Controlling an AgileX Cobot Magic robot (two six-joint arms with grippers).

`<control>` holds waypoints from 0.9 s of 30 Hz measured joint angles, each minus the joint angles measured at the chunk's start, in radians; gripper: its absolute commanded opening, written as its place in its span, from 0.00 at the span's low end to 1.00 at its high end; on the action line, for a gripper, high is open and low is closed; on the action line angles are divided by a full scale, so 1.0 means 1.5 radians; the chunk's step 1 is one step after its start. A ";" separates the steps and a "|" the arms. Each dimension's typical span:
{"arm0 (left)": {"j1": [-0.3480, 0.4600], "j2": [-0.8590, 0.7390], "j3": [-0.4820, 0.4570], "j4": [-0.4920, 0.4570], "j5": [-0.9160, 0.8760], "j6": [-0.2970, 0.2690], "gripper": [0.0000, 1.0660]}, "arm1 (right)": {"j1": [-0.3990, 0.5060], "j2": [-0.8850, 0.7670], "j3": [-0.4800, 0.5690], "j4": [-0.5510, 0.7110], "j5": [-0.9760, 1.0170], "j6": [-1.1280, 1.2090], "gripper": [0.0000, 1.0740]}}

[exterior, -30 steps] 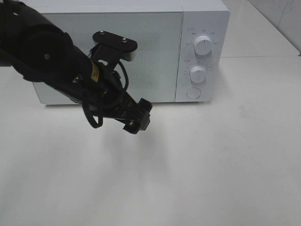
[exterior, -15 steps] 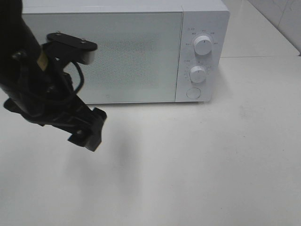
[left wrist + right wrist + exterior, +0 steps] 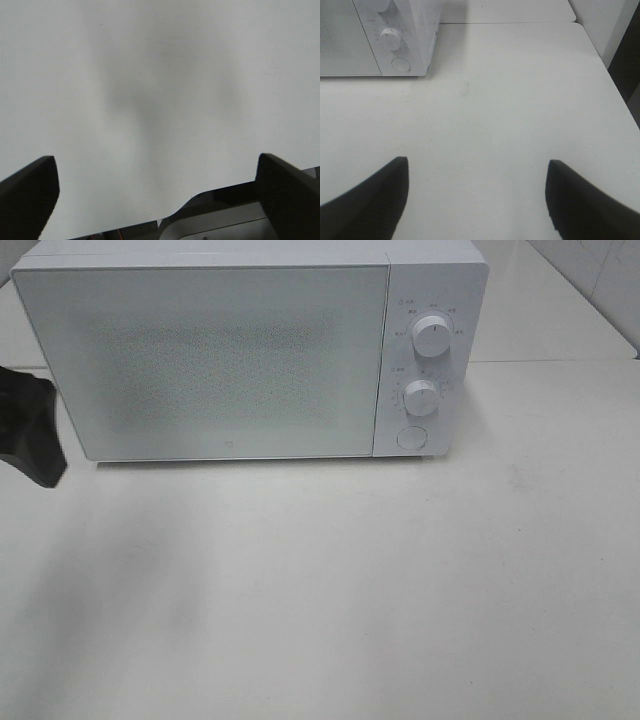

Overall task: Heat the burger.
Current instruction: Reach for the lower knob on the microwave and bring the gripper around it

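Microwave [image 3: 230,360] stands with its door shut at the back of the table [image 3: 350,590]. The burger shows in no view, so I cannot tell its place. Left gripper [image 3: 155,185] hangs over bare table, fingers wide apart and empty. Right gripper [image 3: 475,200] is also spread, holding nothing, on the knob [image 3: 391,37] side.

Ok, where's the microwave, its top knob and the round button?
microwave [image 3: 220,360]: high camera, middle of its door.
top knob [image 3: 432,336]: high camera, knob's face.
round button [image 3: 411,438]: high camera, button's centre.
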 measured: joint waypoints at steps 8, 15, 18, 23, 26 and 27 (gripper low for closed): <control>0.129 -0.090 0.055 -0.007 0.009 0.021 0.94 | 0.000 0.000 0.000 0.000 0.000 0.000 0.70; 0.153 -0.180 0.181 -0.007 0.012 0.024 0.94 | 0.000 0.000 0.000 0.000 0.000 0.000 0.70; 0.153 -0.191 0.195 -0.007 0.012 0.024 0.94 | 0.000 0.000 0.000 0.000 0.000 0.000 0.70; 0.153 -0.293 0.274 -0.007 0.001 0.024 0.94 | 0.000 0.000 0.000 0.000 0.000 0.000 0.70; 0.153 -0.340 0.309 -0.007 -0.014 0.024 0.94 | 0.000 0.000 0.000 0.000 0.000 0.000 0.70; 0.153 -0.340 0.309 -0.007 -0.014 0.024 0.94 | 0.000 0.000 0.000 0.000 0.000 0.000 0.70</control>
